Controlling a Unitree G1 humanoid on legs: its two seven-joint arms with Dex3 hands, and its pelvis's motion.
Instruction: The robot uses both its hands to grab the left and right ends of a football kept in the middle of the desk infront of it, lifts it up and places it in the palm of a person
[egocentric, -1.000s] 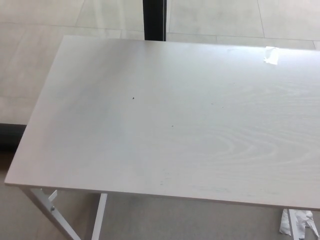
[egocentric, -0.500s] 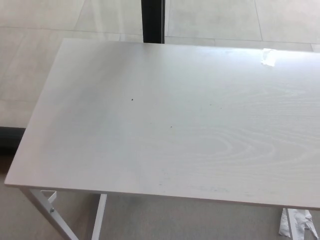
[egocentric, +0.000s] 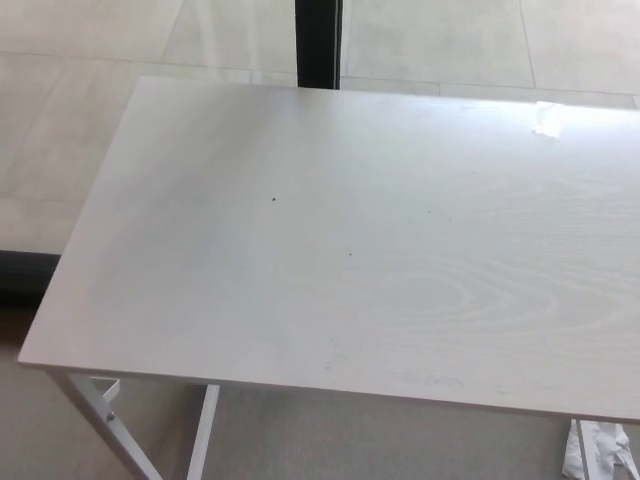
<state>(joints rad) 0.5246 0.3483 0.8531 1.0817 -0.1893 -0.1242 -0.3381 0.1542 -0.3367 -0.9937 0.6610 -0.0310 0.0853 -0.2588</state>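
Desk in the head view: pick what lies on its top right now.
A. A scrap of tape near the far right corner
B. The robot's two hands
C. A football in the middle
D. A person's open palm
A: the desk shows only a small piece of tape near its far right corner; no ball, hand or palm appears.

one desk (egocentric: 400, 260) with a pale wood-grain top filled the head view. one piece of white tape (egocentric: 548, 118) lay near the desk's far right corner. two small dark specks marked the top, one (egocentric: 274, 199) toward the far left part and one (egocentric: 349, 253) near the middle. two white legs (egocentric: 105, 420) showed under the near left corner. one dark post (egocentric: 319, 42) stood beyond the far edge. one crumpled white scrap (egocentric: 600, 450) lay on the floor below the near right edge.
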